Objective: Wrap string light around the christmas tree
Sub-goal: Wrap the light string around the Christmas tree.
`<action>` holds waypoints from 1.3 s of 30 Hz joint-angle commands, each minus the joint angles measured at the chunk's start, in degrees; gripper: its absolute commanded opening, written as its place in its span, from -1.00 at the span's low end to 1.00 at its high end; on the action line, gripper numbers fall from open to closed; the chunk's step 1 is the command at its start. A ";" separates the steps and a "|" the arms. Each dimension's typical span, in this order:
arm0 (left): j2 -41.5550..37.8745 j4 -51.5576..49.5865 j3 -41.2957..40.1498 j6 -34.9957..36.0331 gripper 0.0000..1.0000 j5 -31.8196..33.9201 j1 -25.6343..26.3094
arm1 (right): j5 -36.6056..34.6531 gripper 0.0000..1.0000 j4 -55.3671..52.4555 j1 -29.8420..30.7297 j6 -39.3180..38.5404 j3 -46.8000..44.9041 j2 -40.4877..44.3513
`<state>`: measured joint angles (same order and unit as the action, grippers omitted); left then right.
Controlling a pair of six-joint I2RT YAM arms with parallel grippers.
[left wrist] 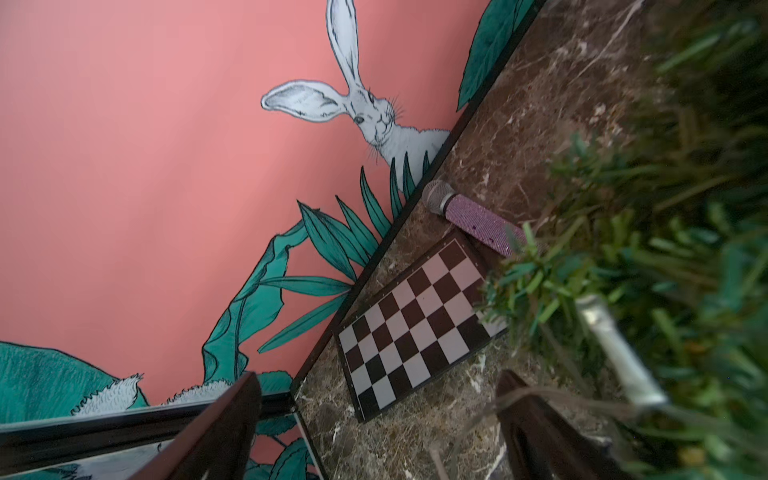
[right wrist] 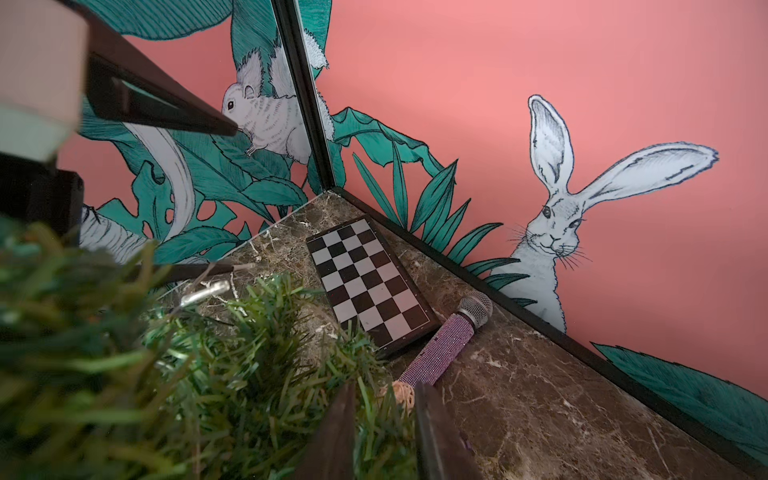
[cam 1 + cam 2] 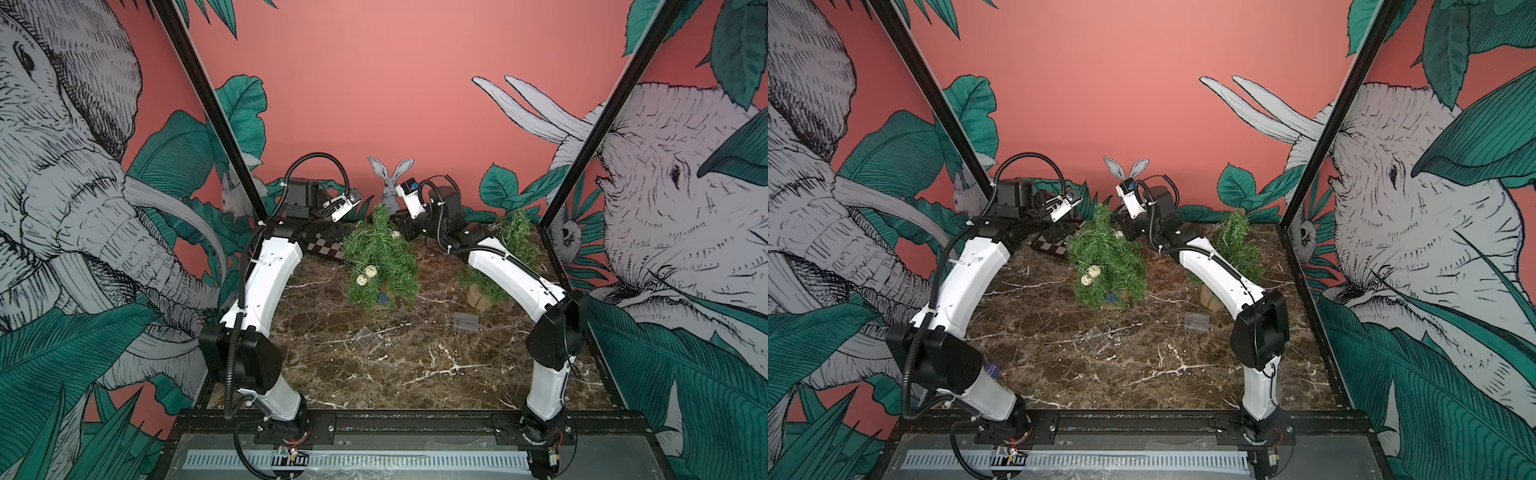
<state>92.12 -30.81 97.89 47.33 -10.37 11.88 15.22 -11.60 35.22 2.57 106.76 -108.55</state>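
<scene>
The green christmas tree (image 3: pixel 380 257) stands mid-table toward the back in both top views. The string light shows as pale woven balls (image 3: pixel 368 275) low on its front and one ball (image 2: pixel 401 390) near its top. My right gripper (image 2: pixel 384 399) reaches into the upper branches from the right. Its jaws stand narrow, with that ball and needles between the fingertips. My left gripper (image 1: pixel 378 399) hovers open behind the tree on its left, above the table. A thin wire (image 1: pixel 552 395) crosses one of its fingers (image 1: pixel 528 419). A silvery tube (image 1: pixel 615 353) lies among the branches beside it.
A chessboard (image 3: pixel 326 249) and a glittery purple microphone (image 2: pixel 444 345) lie behind the tree by the back wall. A second small tree (image 3: pixel 513 241) stands at back right, partly hidden by the right arm. Two clear plastic boxes (image 3: pixel 368 338) (image 3: pixel 466 322) lie in front.
</scene>
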 commanded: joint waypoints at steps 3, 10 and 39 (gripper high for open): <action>-1.77 -3.77 3.97 -10.20 0.79 -14.31 -3.71 | 0.74 -0.44 1.12 0.12 0.47 -1.80 5.68; -0.37 -5.29 4.17 -20.75 0.74 -25.50 -8.93 | 1.07 -0.44 2.70 0.20 2.06 -4.71 8.11; -27.64 -0.87 -36.82 -58.63 0.50 8.46 -2.90 | -16.26 -0.28 -15.67 4.26 16.75 -30.29 25.47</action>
<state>67.29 -31.46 64.07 -8.36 -5.82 6.90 2.24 -24.45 37.93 17.65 78.59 -85.10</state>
